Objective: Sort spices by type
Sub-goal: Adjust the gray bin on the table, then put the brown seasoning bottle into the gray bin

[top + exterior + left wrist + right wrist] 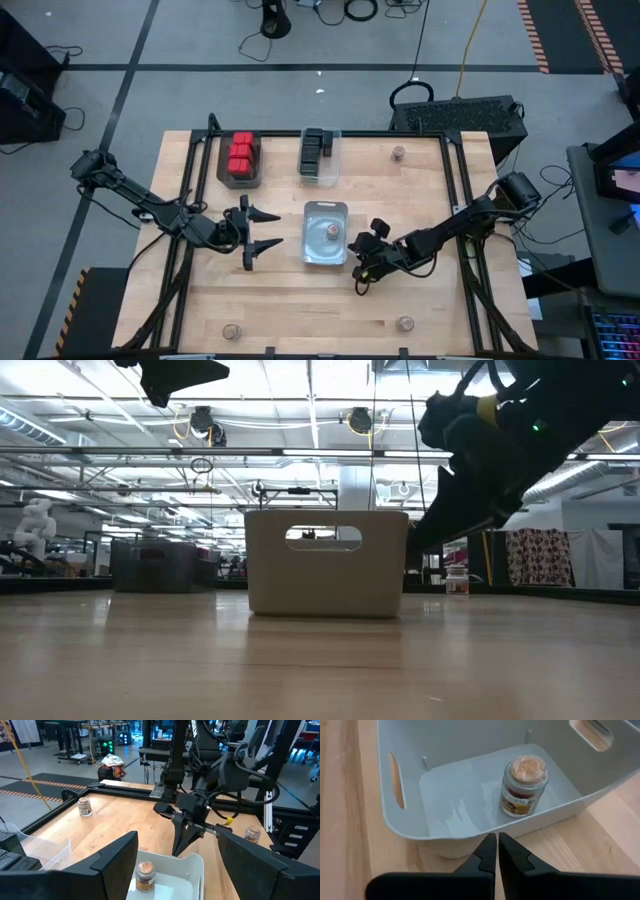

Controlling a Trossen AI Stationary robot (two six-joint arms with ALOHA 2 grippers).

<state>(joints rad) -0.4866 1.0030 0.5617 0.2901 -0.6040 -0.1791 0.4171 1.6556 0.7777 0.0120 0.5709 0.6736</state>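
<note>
A small round jar [522, 785] with a brownish top stands upright on the floor of the white bin [312, 250] at mid-table. Red boxy spices [241, 155] fill a dark tray at the far left, and black ones [316, 150] sit in a clear tray beside it. My right gripper [496, 840] is shut and slants down at the bin's near right corner, outside its wall. My left gripper [280, 228] hangs open above the table, left of the bin, pointing toward it with nothing between its fingers. My right gripper's shut fingertips [178, 849] stand right by the white bin's rim [470, 831], coming slanting down from the table's right. I cannot tell whether they touch it.
Loose jars stand on the bare wood at the far right [398, 153], the near left [231, 331] and the near right [405, 323]. A black frame runs along the table's edges. Open wood lies between the bin and the near edge.
</note>
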